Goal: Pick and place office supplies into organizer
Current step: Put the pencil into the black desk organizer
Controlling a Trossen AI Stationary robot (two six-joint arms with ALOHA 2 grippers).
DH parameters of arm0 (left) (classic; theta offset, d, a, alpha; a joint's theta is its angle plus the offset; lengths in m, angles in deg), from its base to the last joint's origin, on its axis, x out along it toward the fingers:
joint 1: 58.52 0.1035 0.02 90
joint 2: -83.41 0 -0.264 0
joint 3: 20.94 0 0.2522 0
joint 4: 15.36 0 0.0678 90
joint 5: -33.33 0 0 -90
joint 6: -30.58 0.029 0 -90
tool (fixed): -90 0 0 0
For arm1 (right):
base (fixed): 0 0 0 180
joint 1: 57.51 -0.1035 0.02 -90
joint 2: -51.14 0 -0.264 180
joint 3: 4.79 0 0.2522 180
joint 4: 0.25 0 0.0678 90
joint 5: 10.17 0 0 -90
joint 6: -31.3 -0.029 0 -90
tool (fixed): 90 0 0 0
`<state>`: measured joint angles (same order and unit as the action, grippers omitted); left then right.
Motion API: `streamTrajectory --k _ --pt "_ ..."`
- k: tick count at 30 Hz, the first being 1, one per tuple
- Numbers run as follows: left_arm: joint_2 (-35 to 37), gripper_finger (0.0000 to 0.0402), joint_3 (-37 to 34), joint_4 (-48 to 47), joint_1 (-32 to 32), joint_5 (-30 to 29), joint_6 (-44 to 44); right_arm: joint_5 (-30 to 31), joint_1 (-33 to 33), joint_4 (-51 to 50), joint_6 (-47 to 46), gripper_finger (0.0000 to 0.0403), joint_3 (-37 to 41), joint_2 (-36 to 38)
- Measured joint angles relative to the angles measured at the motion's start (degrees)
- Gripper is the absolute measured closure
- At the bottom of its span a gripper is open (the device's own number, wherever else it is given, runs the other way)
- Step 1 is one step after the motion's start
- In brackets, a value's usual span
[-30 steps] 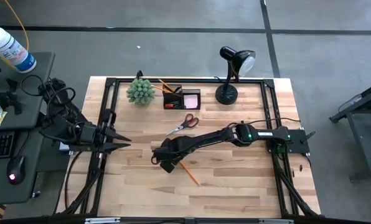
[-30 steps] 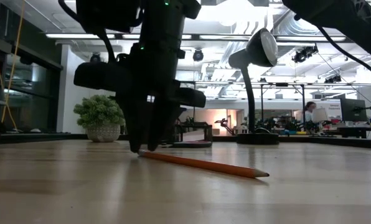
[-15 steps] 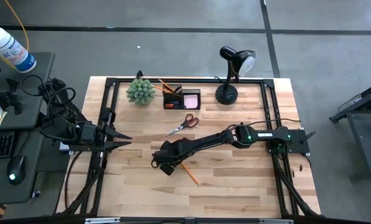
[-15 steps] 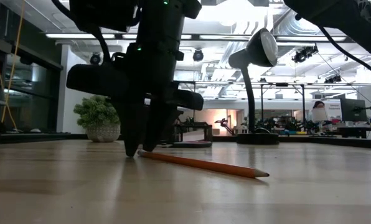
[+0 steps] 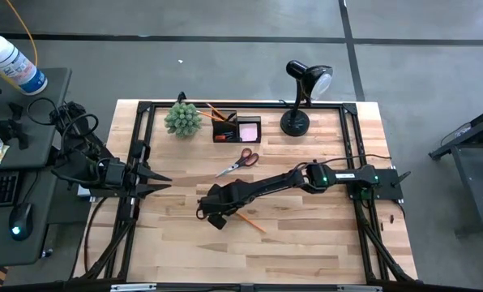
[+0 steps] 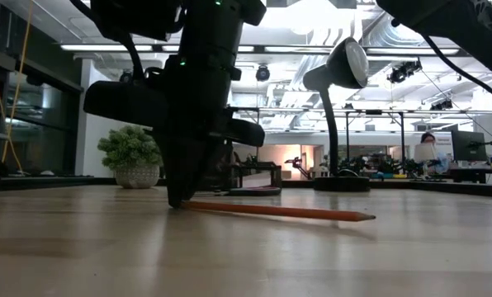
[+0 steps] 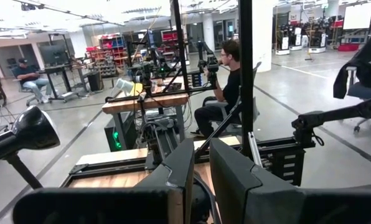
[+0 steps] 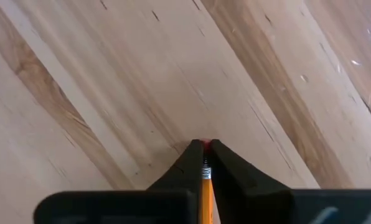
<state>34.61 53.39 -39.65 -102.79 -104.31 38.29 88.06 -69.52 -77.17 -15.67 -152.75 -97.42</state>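
An orange pencil (image 5: 248, 222) lies on the wooden table near its middle, point (image 6: 370, 218) toward the right. My right gripper (image 5: 215, 217) stands over its eraser end and is shut on it. Orange-handled scissors (image 5: 240, 160) lie flat farther back. The black organizer (image 5: 229, 130) stands at the far edge; pencils (image 5: 216, 112) stick out of it and a pink pad (image 5: 250, 129) sits in one compartment. My left gripper (image 5: 167, 184) waits at the table's left side, raised, pointing level and slightly open, with nothing between its fingers. My right gripper pinches the pencil's eraser end (image 8: 204, 147) between its two fingertips, with the metal ferrule (image 8: 205, 171) just behind them. The fingers (image 6: 178, 191) come steeply from above, pointing down. The pencil lies almost flat, its point on the table.
A green spiky plant (image 5: 182, 119) stands left of the organizer and a black desk lamp (image 5: 300, 99) right of it. A black frame (image 5: 351, 130) runs round the table's edges. Bare wood lies toward the near edge.
My right gripper has shut on the pencil's eraser end without leaving its place. As it closed, the pencil swung about that end on the table: its point slid toward the right and far edges while the eraser end stayed put.
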Motion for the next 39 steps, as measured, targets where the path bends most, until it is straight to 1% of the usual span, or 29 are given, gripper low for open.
streamTrajectory --k 3,8,13,18,26,30,35,39 --pt "0.0 0.0360 0.0 0.0 0.0 0.0 0.0 0.0 0.0 -0.4 0.8 0.0386 -0.1 0.0" --pt "0.0 0.0360 0.0 0.0 0.0 0.0 0.0 -0.2 0.0 -2.4 2.0 0.0398 -0.7 -0.1" --pt "0.0 0.0360 0.0 0.0 0.0 0.5 0.3 -0.3 0.1 -3.3 3.0 0.0393 -0.7 0.6" --pt "0.0 0.0360 0.0 0.0 0.0 0.6 0.9 -0.2 0.1 -4.0 4.3 0.0402 -0.7 1.7" --pt "0.0 0.0360 0.0 -0.8 0.0 1.0 1.3 -0.2 0.2 -4.7 5.1 0.0402 -0.7 3.0" --pt "0.0 0.0360 0.0 -1.6 0.0 1.6 1.3 -0.7 0.4 -4.6 6.8 0.0402 -0.7 3.1" --pt "0.0 0.0360 0.0 -1.7 0.0 1.6 1.3 -0.1 0.5 -2.2 8.6 0.0402 -0.7 3.2" --pt "0.0 0.0360 0.0 -1.7 0.0 1.6 1.3 -0.3 1.1 -0.9 9.6 0.0387 -0.5 3.2"
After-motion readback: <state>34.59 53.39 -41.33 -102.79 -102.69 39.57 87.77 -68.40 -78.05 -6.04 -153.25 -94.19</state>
